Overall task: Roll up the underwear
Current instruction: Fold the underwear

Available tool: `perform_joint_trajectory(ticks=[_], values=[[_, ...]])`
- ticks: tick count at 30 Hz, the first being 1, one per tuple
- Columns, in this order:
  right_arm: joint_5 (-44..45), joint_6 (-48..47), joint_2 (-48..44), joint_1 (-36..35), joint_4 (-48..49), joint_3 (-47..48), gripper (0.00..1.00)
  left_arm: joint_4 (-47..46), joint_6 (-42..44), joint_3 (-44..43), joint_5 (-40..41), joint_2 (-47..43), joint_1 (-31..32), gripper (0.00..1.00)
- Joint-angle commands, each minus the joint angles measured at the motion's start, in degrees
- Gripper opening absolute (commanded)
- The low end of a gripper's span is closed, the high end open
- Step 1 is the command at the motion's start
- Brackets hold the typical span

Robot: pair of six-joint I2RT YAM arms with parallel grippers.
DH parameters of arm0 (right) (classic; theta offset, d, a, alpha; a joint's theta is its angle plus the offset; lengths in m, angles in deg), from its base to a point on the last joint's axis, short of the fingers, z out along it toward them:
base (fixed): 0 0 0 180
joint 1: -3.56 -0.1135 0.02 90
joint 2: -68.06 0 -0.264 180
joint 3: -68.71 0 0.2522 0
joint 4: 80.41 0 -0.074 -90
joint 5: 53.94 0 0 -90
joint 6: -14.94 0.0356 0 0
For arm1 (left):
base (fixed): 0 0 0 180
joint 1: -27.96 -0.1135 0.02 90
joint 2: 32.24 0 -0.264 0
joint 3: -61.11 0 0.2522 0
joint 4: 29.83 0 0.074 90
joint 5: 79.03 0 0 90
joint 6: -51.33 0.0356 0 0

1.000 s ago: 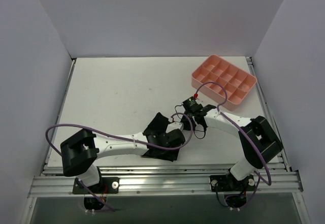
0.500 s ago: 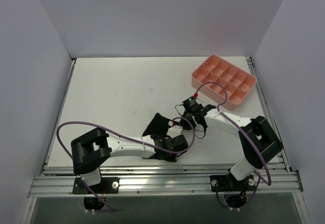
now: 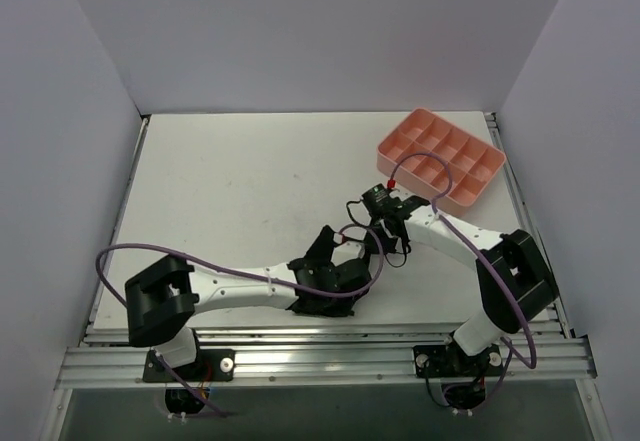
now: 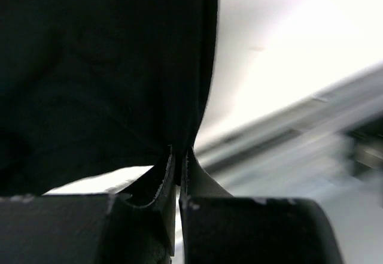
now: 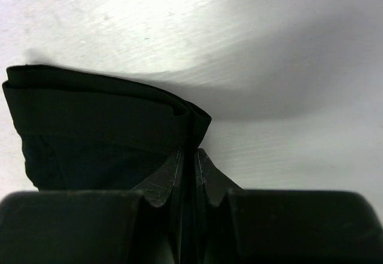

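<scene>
top external view: the underwear (image 3: 320, 243) sits bunched on the white table (image 3: 230, 181) toward the near edge, between the two arms and well apart from the pink compartment tray (image 3: 485, 186). both arms converge on it from opposite sides, judged to be so that each holds one end of the fabric and the roll can be turned evenly. left wrist view: the left gripper (image 4: 179, 156) is clenched, its jaws all but touching, with a thin edge of the underwear (image 4: 108, 66) pinched between the tips and the cloth hanging in a dark sheet beyond them. right wrist view: the right gripper (image 5: 188, 156) is likewise clenched, jaws nearly together, grasping the folded corner of the underwear (image 5: 102, 114), where stacked layers show along the edge. the fabric rests on the table surface here. the roll looks begun, not finished.
</scene>
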Motion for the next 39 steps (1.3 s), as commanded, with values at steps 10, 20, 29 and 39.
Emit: perform_joint_trajectory(ticks=[10,20,29,39], values=[[5.48,-3.25,-3.05,1.09,-15.43,7.67,0.00,-15.69,-5.51,12.89,-16.68,-16.24,-8.70,0.02],[3.54,-1.05,4.06,-2.60,-15.69,18.20,0.00,-23.24,-8.14,22.13,-20.92,-17.47,-11.08,0.02],[1.60,0.09,12.15,-6.82,-14.37,25.42,0.00,-25.54,-9.02,26.61,-20.65,-21.07,-12.05,0.04],[1.25,-0.61,16.11,-8.32,-13.84,27.63,0.00,-15.53,-5.16,26.62,-21.09,-32.57,-22.32,0.47]])
